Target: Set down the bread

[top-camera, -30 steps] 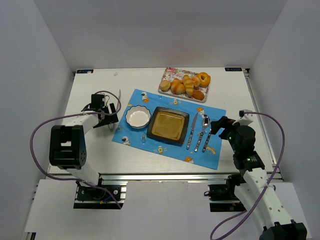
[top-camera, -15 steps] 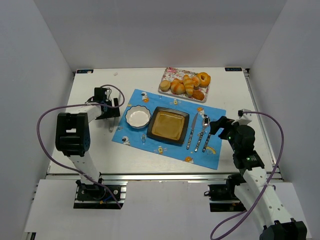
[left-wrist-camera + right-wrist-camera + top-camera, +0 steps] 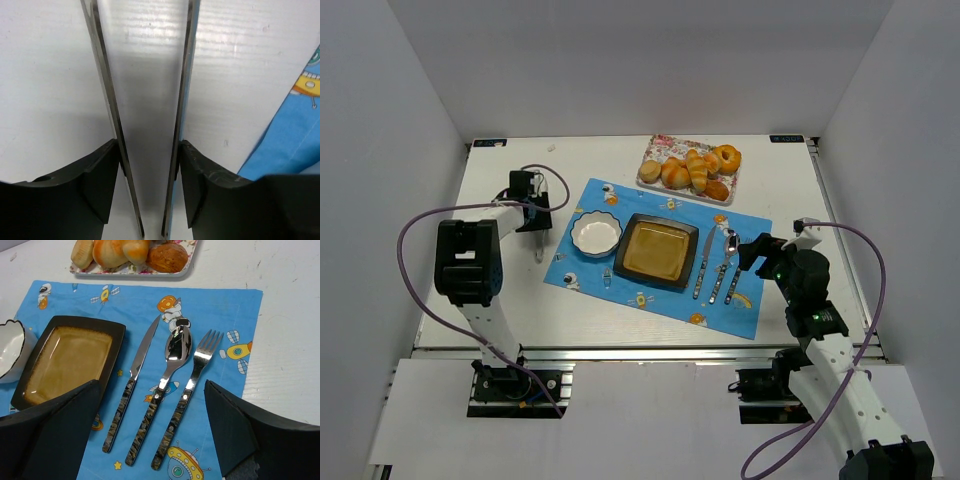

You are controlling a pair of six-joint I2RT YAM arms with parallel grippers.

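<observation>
The bread (image 3: 697, 172), a golden ridged roll, lies among other buns on the flowered tray (image 3: 655, 182) at the back of the table; the right wrist view shows the tray's near edge (image 3: 130, 271). My left gripper (image 3: 534, 214) sits left of the blue placemat (image 3: 582, 272). In the left wrist view its jaws (image 3: 148, 145) press on the two thin metal arms of a pair of tongs (image 3: 114, 115), which stick out toward the near side (image 3: 542, 250). My right gripper (image 3: 756, 252) hangs open over the cutlery handles (image 3: 152, 385), far from the bread.
On the placemat stand a white scalloped bowl (image 3: 595, 234) and a dark square plate (image 3: 657, 250) with a brown inside. A knife (image 3: 132, 390), a spoon (image 3: 165, 385) and a fork (image 3: 192, 385) lie to its right.
The left arm has moved a little toward the back of the table, and its jaws have narrowed onto the tongs. The right arm has barely moved.
</observation>
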